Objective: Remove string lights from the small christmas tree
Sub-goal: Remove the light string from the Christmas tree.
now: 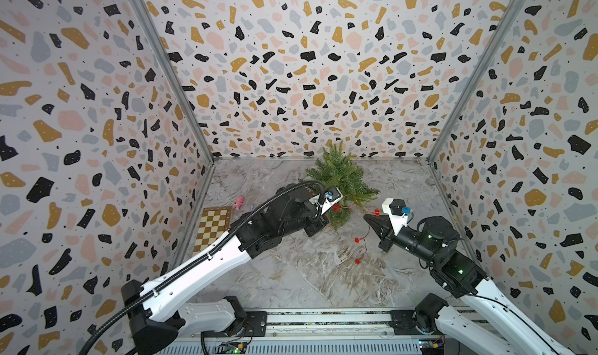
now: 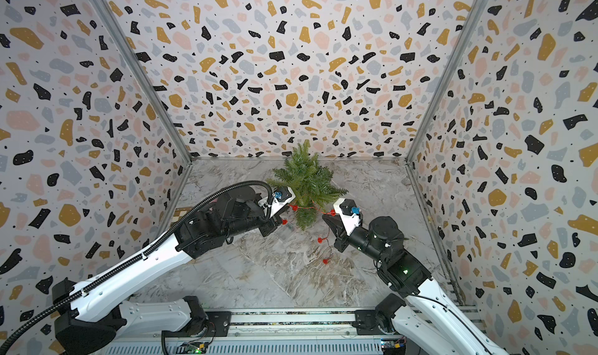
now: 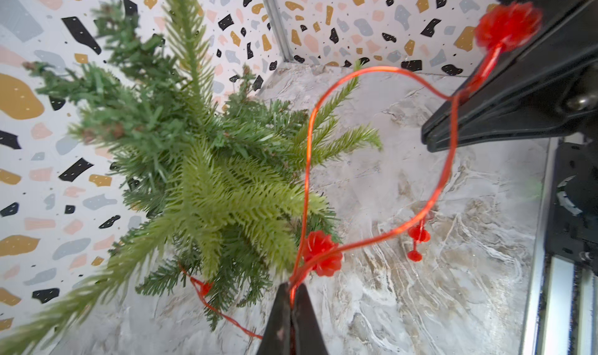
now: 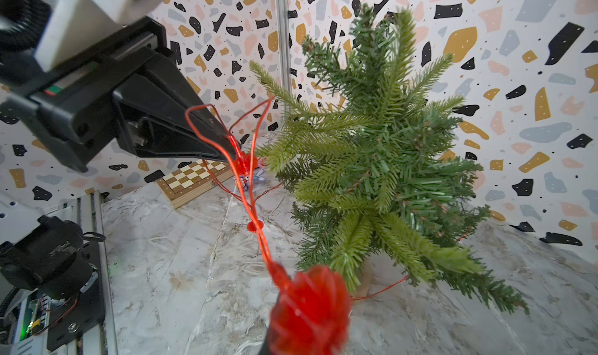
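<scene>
At the back of the worktop (image 1: 291, 272) stands the small christmas tree (image 1: 338, 175); my left claw (image 3: 293, 296) and right claw (image 3: 428, 141) are both pinched closed on the string lights (image 3: 323, 254), looping between them beside its branches.

A wooden chessboard (image 1: 213, 228) lies on the marble tabletop (image 1: 301, 279), a small pink toy (image 1: 239, 202) just beside it.

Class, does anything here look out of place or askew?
Yes: the string lights hang half off the tree. The left gripper and right gripper pinch loose loops of wire; one strand threads through the lowest branches.
</scene>
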